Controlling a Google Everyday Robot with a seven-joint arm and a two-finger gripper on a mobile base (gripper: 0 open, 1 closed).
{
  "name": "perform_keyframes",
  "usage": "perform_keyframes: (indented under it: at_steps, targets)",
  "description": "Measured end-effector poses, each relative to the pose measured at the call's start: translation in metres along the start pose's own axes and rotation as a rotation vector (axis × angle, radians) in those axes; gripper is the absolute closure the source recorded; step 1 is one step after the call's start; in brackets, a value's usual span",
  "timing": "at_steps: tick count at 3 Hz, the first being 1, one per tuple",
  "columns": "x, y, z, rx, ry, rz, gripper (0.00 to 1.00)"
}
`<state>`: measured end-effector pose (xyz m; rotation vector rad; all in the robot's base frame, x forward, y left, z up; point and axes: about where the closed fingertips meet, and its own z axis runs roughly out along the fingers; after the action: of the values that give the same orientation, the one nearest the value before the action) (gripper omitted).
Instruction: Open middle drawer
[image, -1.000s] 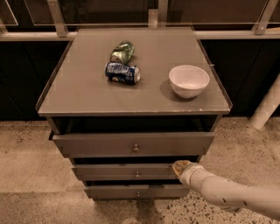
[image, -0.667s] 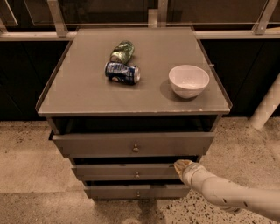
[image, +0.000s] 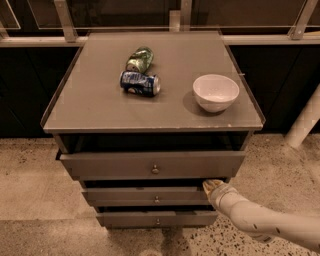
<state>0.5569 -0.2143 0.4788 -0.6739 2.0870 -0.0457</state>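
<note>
The middle drawer (image: 135, 195) is the slim grey front with a small round knob (image: 157, 199), second of three in the cabinet. It stands out a little from the cabinet, less far than the top drawer (image: 150, 164) above it. My gripper (image: 212, 185) comes in from the lower right on a white arm (image: 265, 222) and sits at the right end of the middle drawer's top edge, just under the top drawer. The bottom drawer (image: 155, 218) lies below.
On the cabinet top (image: 100, 100) lie a blue can (image: 139, 83) and a green can (image: 139, 59) on their sides, and a white bowl (image: 215, 92) stands at the right. A white post (image: 303, 125) rises at the right. Speckled floor surrounds the cabinet.
The gripper has shifted slightly up and right along the middle drawer's right end. The drawers look unchanged.
</note>
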Motion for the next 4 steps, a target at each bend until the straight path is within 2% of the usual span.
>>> perform_keyframes:
  at_steps: [1, 2, 4]
  targets:
    - [-0.001, -0.019, 0.018, 0.056, -0.007, 0.045, 1.0]
    - [-0.001, -0.019, 0.018, 0.057, -0.007, 0.045, 1.0]
    - [0.01, -0.021, 0.029, 0.077, 0.003, 0.082, 1.0]
